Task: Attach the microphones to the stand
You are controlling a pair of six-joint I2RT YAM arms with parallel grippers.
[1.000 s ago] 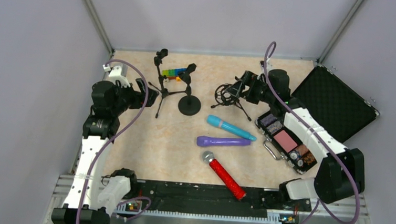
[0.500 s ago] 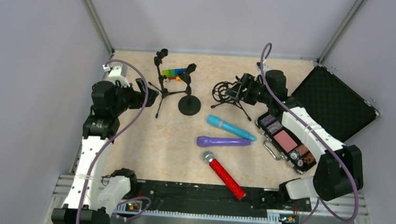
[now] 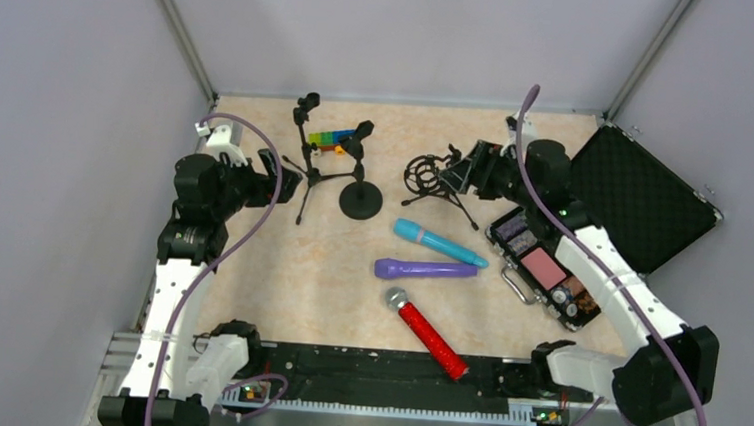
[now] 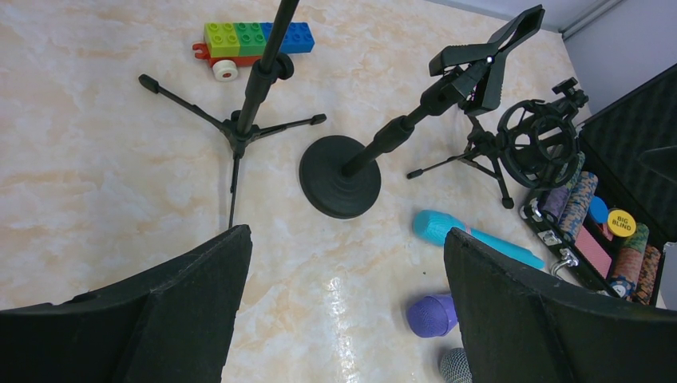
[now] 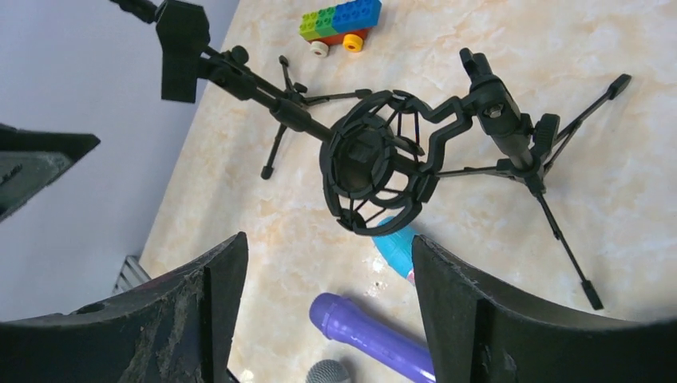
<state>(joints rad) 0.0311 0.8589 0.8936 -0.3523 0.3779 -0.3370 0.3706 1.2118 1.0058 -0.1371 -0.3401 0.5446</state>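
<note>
Three microphones lie flat mid-table: a light-blue one (image 3: pixel 440 243), a purple one (image 3: pixel 425 270) and a glittery red one (image 3: pixel 425 332) with a silver mesh head. Behind them stand a tripod stand (image 3: pixel 307 158), a round-base clip stand (image 3: pixel 360 177) and a tripod with a shock-mount ring (image 3: pixel 428 173). My right gripper (image 3: pixel 476 168) hovers open just right of that ring (image 5: pixel 375 171), apart from it, with nothing between its jaws (image 5: pixel 327 243). At the left, my left gripper (image 3: pixel 273 176) is wide open and empty (image 4: pixel 347 239), and it faces the stands.
A coloured brick toy car (image 3: pixel 330 141) sits behind the stands. An open black case (image 3: pixel 635 196) and a tray of chips (image 3: pixel 545 268) lie at the right, under my right arm. Grey walls close in the table on three sides.
My right gripper has risen a little, still beside the shock-mount stand, and its jaws have narrowed slightly. The left arm and the microphones have not moved.
</note>
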